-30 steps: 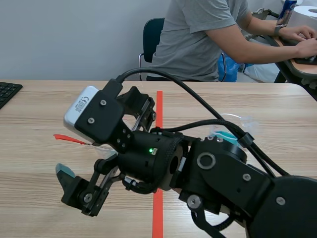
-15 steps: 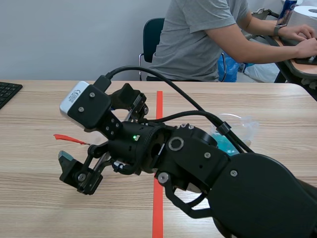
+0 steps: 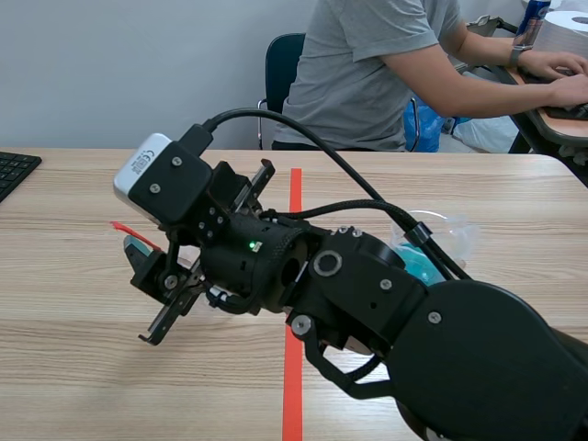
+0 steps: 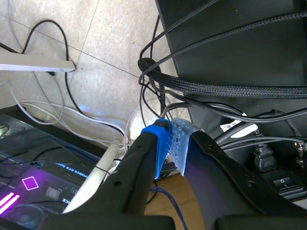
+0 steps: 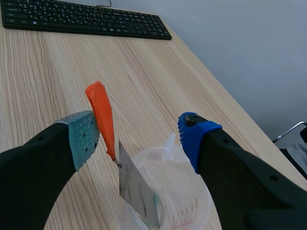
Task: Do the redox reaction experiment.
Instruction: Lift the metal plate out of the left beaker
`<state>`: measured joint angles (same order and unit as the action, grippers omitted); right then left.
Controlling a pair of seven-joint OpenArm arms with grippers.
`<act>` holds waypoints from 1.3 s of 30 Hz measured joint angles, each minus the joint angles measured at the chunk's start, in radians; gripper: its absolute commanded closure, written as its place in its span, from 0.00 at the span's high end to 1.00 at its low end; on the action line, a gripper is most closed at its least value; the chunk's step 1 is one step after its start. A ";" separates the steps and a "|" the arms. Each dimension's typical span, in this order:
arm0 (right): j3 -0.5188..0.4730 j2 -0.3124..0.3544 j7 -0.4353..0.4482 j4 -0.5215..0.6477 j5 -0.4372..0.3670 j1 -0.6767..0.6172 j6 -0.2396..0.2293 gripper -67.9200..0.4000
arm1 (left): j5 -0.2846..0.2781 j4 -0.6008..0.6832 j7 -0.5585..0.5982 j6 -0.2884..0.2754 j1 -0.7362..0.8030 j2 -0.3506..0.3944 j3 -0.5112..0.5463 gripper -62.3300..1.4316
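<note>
Right jaws: about half open and holding nothing. The grey-green pad [image 5: 81,139] and the blue pad [image 5: 196,136] stand on either side of the beaker, and the arm comes in from the right, past the middle of the desk.
Beaker: a clear plastic measuring beaker [image 5: 177,191] stands on the light wooden desk [image 5: 43,81], low between the open jaws on the desk's left half.
Metal strip: a flat grey metal strip [image 5: 136,189] leans inside the beaker with its lower end down in it. The slant lifts its top clear of the rim.
Handle: the strip's orange-red taped handle [image 5: 101,115] sticks up and out, just beside the grey-green pad. I cannot tell if they touch.
Why so: the jaws seem to straddle the handle in order to pinch it, since the tape gives a grip well above the beaker.
Teal cup: a clear plastic cup of teal-blue liquid [image 3: 427,253] sits behind the right arm, well apart from the beaker and largely hidden. It is probably the solution for the reaction.
Left jaws: closed on nothing, with the blue pad and the grey pad [image 4: 160,143] pressed together, hanging off the desk above a tiled floor [image 4: 105,81] strewn with cables. They appear to be parked out of the way.
Keyboard: a black keyboard [image 5: 81,19] lies at the desk's far edge and looks idle.
</note>
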<state>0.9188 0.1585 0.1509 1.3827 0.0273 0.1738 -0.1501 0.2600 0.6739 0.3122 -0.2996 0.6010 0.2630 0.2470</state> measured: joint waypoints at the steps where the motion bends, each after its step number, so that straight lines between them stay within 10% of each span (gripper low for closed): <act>1: 0.000 0.002 0.007 0.000 0.000 0.000 0.001 0.41 | 0.000 0.000 0.000 0.000 0.000 0.000 0.000 0.05; 17: -0.068 0.005 0.024 0.000 0.000 0.000 0.005 0.01 | 0.000 0.000 0.000 0.000 0.000 0.000 0.000 0.05; 39: -0.154 0.138 0.005 0.233 -0.116 0.000 -0.076 0.01 | -0.002 0.000 0.000 0.000 0.000 0.000 0.000 0.05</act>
<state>0.7650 0.2962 0.1555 1.6154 -0.0887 0.1741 -0.2260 0.2584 0.6739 0.3122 -0.2996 0.6010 0.2630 0.2470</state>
